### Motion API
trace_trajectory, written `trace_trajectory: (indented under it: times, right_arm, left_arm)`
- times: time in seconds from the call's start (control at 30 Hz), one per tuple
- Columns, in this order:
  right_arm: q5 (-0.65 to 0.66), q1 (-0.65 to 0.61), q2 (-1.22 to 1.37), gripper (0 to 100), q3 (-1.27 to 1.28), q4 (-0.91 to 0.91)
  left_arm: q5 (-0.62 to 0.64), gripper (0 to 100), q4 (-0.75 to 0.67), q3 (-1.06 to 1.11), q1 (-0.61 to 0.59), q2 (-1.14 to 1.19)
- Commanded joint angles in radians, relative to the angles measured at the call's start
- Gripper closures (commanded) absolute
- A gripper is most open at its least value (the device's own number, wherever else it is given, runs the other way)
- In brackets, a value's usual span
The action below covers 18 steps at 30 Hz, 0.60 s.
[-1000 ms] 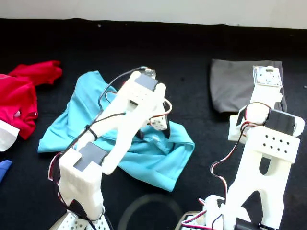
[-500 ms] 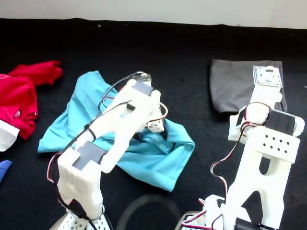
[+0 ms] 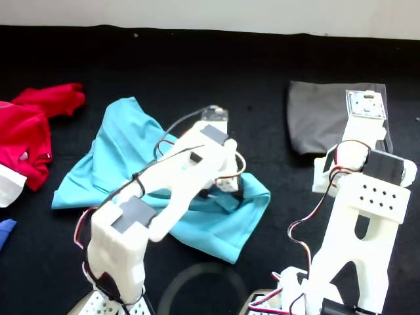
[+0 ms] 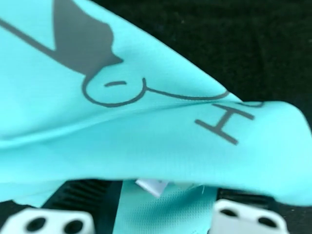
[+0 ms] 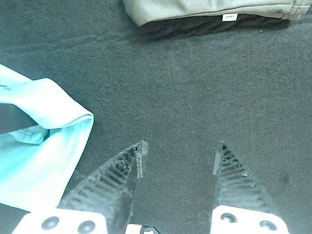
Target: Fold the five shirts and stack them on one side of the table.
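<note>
- While the left pincer (image 3: 222, 185) sat buried in the turquoise shirt (image 3: 125, 154), cloth draped over it in its wrist view, so I couldn't tell its state.
- Turquoise shirt lay crumpled mid-worktop (image 3: 236, 59), unfolded, with one edge bunched up at the left arm.
- Right pincer (image 5: 180, 148) was spread and empty above bare worktop, between the turquoise shirt and the grey shirt (image 3: 315, 121).
- Grey shirt was folded flat toward the right of the high view. Red shirt (image 3: 26, 134) was bunched at the left edge.
- Judgement: fabric looked thin, light, limp and a bit slick, so it would sag and slide rather than hold a crease.
- Best hold, I reckoned: hem corners or shoulder seams, one per arm, not the bunched middle.
</note>
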Motion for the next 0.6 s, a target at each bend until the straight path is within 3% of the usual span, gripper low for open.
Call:
trace_trajectory:
  times: [0.0,0.17,0.57]
  right_arm:
    - [0.011,0.012,-0.035,77.9,-0.036,-0.001]
    - [0.011,0.012,-0.035,77.9,-0.033,-0.001]
    - [0.009,0.012,-0.035,77.9,-0.039,-0.001]
  left_arm:
    - [0.011,76,-0.005,-0.021,-0.004,0.010]
    - [0.005,96,0.038,-0.105,-0.033,-0.033]
    - [0.002,94,0.417,-0.381,-0.038,-0.114]
